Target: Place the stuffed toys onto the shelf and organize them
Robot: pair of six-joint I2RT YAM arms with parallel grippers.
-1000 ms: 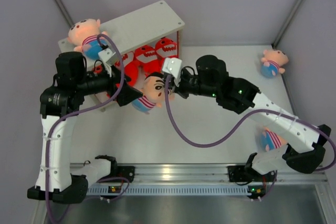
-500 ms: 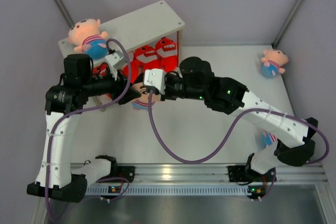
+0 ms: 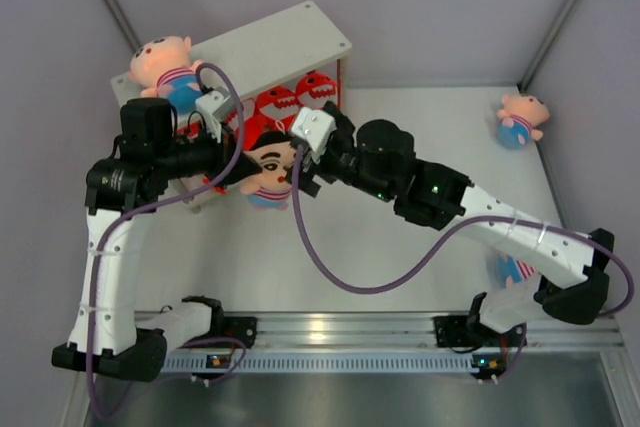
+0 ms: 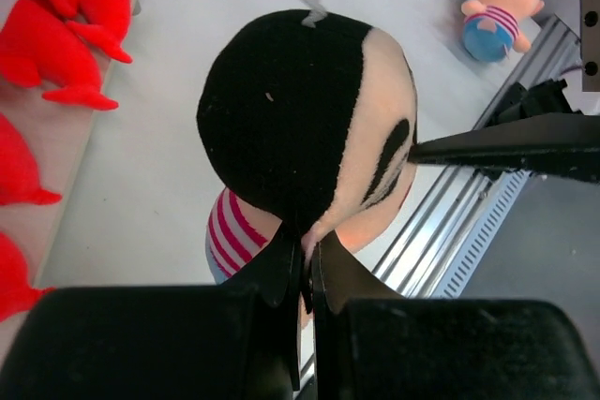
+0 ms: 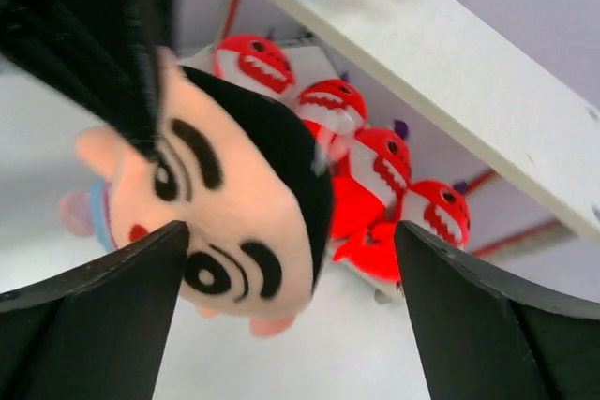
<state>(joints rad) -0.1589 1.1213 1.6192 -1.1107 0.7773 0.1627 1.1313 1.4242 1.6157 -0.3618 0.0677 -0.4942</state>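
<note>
**Gripping a boy doll just in front of the shelf**

Holding the boy doll (image 3: 268,155) by the side of its head, where hair and face meet, with the left fingers (image 4: 281,274) clenched together on a fold of the plush. Pinching nothing else: only hair and face cloth in the grip, with the striped shirt showing below the head in the left wrist view.

Flanking the doll's face with the right fingers (image 5: 103,316), released and spread wide, one on each side of the head, grasping nothing. Reaching one tip right up to the cheek in the left wrist view; impossible to tell whether touching or just short.

Placing the held doll in front of the open side of the shelf (image 3: 280,42), near the lower tier, between the two wrists, face turned toward the right arm.

Counting four red sharks (image 5: 384,161) on the lower tier, packed side by side in a row, white toothy mouths facing outward, close behind the held doll.

Finding a second doll (image 3: 165,67) on the left end of the top board, face up.

Spotting a third doll (image 3: 522,119) on the table (image 3: 450,117) at the far right, well apart from the shelf.

Glimpsing a fourth doll (image 3: 512,267) on the table by the near edge, partly hidden under the right arm.
</note>
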